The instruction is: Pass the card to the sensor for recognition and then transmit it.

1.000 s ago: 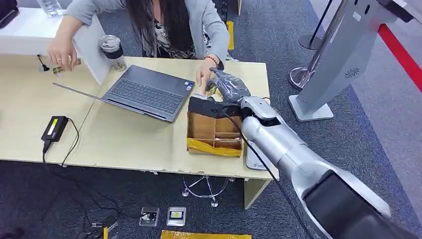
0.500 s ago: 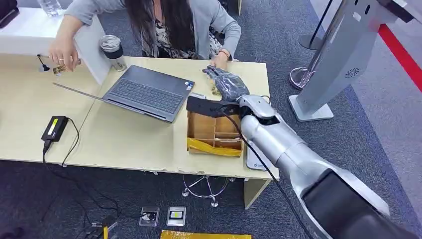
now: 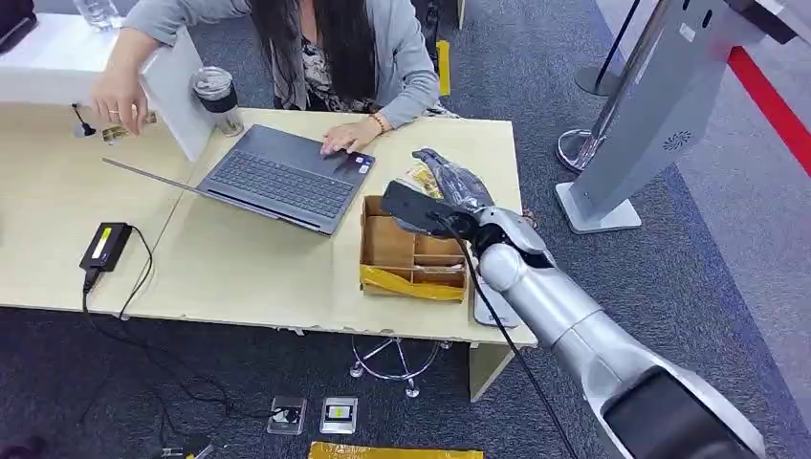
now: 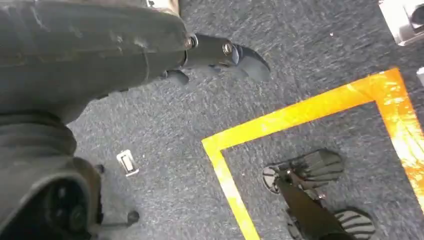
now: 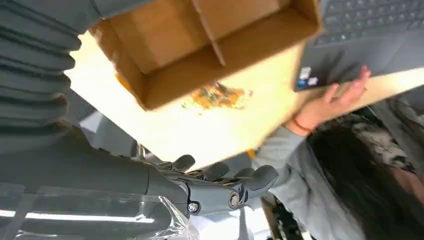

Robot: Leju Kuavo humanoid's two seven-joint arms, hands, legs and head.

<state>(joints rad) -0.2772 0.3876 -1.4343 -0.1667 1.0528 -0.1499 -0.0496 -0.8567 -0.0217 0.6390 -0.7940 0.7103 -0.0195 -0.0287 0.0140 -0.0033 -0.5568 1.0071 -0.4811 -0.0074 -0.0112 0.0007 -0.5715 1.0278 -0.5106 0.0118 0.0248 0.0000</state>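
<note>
My right hand (image 3: 449,182), wrapped in clear plastic, hovers over the back right part of the wooden table (image 3: 239,268), just past the open cardboard box (image 3: 411,251). Its fingers (image 5: 225,186) are stretched out with the thumb apart, and nothing shows between them. A small gold-patterned card or packet (image 3: 418,177) lies flat on the table beside the hand, and it shows again (image 5: 217,96) past the box's corner. My left hand (image 4: 225,52) hangs over the carpet and holds nothing. A white flat device (image 3: 493,308) lies at the table's front right edge under my forearm.
A person sits behind the table with one hand (image 3: 344,143) on the open laptop (image 3: 282,177) and the other at the far left. A lidded cup (image 3: 217,98), a power brick (image 3: 103,245) and a grey kiosk stand (image 3: 660,105) at the right are nearby.
The person's hand left the spot beside my right hand and went to the laptop. My right hand drew back a little, toward me and to the right.
</note>
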